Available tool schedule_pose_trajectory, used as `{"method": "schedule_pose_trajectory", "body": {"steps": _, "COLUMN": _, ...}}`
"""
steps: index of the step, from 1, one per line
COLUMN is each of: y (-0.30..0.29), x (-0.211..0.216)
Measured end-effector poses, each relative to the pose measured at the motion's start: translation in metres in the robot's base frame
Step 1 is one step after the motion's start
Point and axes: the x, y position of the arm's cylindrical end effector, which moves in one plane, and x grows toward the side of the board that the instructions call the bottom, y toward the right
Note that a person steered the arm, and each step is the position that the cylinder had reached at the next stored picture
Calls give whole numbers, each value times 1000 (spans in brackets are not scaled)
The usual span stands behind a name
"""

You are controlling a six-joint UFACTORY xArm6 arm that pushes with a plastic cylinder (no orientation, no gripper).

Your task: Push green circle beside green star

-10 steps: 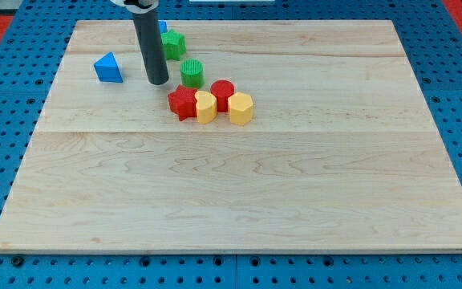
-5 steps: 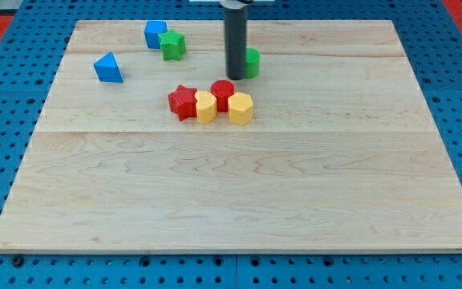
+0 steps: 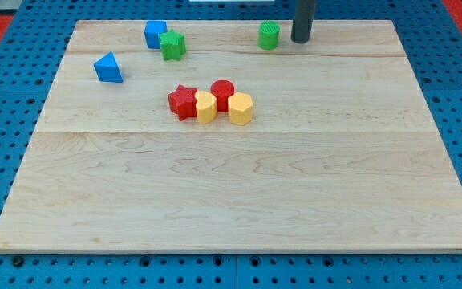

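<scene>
The green circle (image 3: 269, 35) stands near the top edge of the wooden board, right of its middle. The green star (image 3: 172, 45) sits at the view's top left, touching a blue square block (image 3: 155, 34) on its upper left. A wide gap separates the circle from the star. My tip (image 3: 300, 39) is just to the right of the green circle, a small gap apart from it.
A blue triangle (image 3: 108, 68) lies at the view's left. A cluster of a red star (image 3: 182, 102), a yellow block (image 3: 205, 107), a red cylinder (image 3: 222, 94) and a yellow hexagon (image 3: 241, 108) sits below the circle. The board's top edge (image 3: 231, 22) is close behind the circle.
The green circle has been pushed from beside the red and yellow cluster up and to the right, near the top edge. My tip moved from left of it to its right side.
</scene>
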Motion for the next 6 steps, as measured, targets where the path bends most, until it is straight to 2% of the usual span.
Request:
{"method": "schedule_pose_trajectory", "body": {"steps": 1, "y": -77, "x": -10}}
{"method": "schedule_pose_trajectory", "body": {"steps": 2, "y": -119, "x": -8}}
{"method": "schedule_pose_trajectory", "body": {"steps": 3, "y": -70, "x": -5}}
{"method": "schedule_pose_trajectory", "body": {"steps": 5, "y": -127, "x": 25}}
{"method": "schedule_pose_trajectory", "body": {"steps": 6, "y": -134, "x": 43}}
